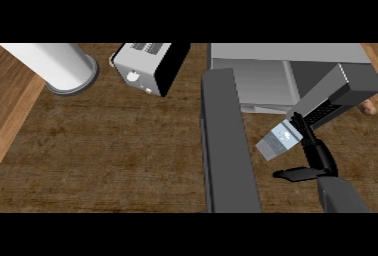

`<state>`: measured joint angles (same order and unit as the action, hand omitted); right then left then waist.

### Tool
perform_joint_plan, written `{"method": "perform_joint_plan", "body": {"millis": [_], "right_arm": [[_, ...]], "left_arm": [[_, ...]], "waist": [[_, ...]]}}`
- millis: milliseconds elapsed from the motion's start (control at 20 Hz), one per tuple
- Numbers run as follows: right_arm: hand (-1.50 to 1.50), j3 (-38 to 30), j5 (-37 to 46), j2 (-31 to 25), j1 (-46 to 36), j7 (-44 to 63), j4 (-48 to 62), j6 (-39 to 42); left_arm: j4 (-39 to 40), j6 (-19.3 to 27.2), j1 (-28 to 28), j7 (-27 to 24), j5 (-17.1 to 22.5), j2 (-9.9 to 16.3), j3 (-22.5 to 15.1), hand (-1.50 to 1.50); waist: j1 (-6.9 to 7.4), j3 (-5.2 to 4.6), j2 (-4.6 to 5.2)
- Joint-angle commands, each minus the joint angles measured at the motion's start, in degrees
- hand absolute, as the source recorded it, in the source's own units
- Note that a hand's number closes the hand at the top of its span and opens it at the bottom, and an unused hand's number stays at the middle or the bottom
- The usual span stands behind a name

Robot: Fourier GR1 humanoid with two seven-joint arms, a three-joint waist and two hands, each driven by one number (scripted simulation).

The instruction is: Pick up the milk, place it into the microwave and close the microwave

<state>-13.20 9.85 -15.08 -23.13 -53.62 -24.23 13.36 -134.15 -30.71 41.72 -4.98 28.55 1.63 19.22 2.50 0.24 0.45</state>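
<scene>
Head view: the right hand (314, 150) is reaching in from the lower right, its fingers open beside the milk (280, 141), a pale blue-and-white carton not yet in its grasp. The thumb (294, 174) is sticking out to the left below the carton. The carton is standing on the counter (111, 150), just in front of the microwave (255, 80), between the open microwave door (229, 145) on its left and the hand on its right. A toaster (148, 65) and a white cylinder (59, 65) are sitting farther left.
</scene>
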Motion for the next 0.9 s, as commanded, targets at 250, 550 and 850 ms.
{"method": "perform_joint_plan", "body": {"millis": [250, 550, 850], "right_arm": [[1.50, -1.00, -1.49, 1.72, -5.36, -5.31, 7.77, 6.44], [1.50, 1.11, 0.24, 2.47, -5.46, -10.15, 8.25, 6.29], [1.50, 0.35, -1.45, 4.88, -7.62, -10.39, 8.29, 7.14]], "left_arm": [[-5.97, 0.09, 1.48, 1.87, 4.81, -1.09, -1.76, -1.50], [-3.45, 0.28, -0.08, 2.08, 7.87, 1.51, 0.66, -1.50], [-4.16, -0.17, 1.05, 1.46, 6.92, 0.39, -0.48, -1.50]], "waist": [[0.06, 0.08, 0.25], [-0.05, 0.08, 0.32], [0.51, 0.15, 0.43]]}}
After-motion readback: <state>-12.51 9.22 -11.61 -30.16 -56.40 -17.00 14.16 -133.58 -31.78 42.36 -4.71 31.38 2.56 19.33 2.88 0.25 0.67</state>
